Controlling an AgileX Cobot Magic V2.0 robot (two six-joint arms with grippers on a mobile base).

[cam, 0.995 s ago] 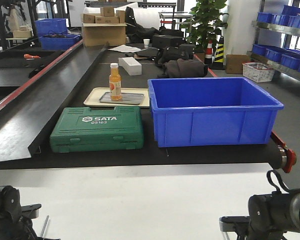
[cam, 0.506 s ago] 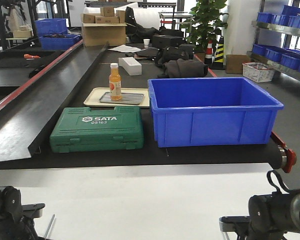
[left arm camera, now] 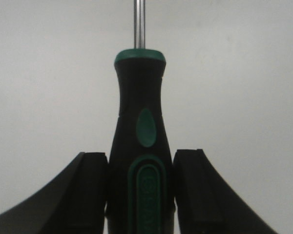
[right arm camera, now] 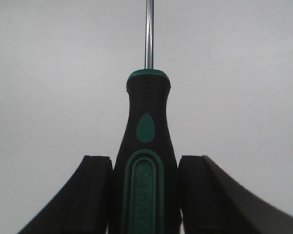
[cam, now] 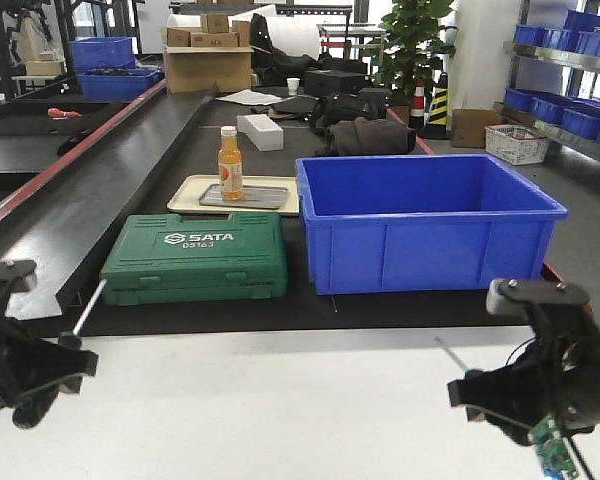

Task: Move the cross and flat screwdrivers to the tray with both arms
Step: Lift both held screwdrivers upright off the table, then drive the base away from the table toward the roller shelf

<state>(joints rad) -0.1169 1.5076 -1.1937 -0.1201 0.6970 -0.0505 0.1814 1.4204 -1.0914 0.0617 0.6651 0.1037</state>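
Screwdrivers ride one per arm. The left screwdriver (left arm camera: pixel 139 141) has a waisted, matt black handle with a green collar and green oval inlays, and a thin polished steel shaft; the right screwdriver (right arm camera: pixel 146 146) looks alike. Each handle is clamped between blocky black jaws that press on both sides, above a plain white surface (cam: pixel 280 400). Half a second ago both arms sat low in the front view's bottom corners; now the left arm (cam: pixel 20 370) and right arm (cam: pixel 540 395) are higher in frame, shafts slanting upward. Only the front view shows the green moulded case (cam: pixel 195 258), blue plastic bin (cam: pixel 425 220) and orange bottle (cam: pixel 230 165); only the wrist views show the handles close up.
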